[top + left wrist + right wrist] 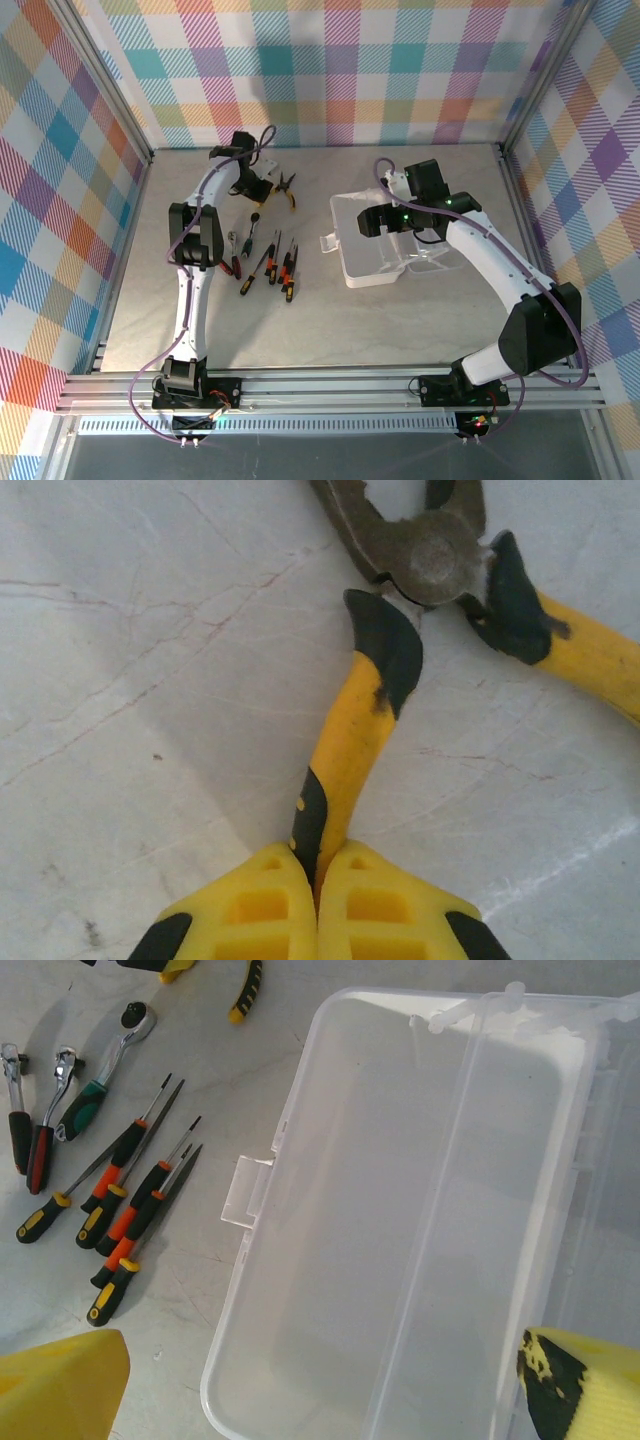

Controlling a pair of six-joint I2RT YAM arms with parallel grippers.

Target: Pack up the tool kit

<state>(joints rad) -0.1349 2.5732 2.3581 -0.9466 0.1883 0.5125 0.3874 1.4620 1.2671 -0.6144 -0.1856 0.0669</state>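
Looking from the top, the pliers (286, 193) lie on the worktop (200, 330) well left of the open box (375, 265), with the left gripper (260, 185) at them and the right gripper (395, 222) above the box. Left wrist: jaws pinching one yellow handle; stiff steel, head-heavy I'd judge, the sleeve possibly slick, so a hold nearer the pivot should sag less. Right wrist: jaws spread wide over the light, thin-walled box.
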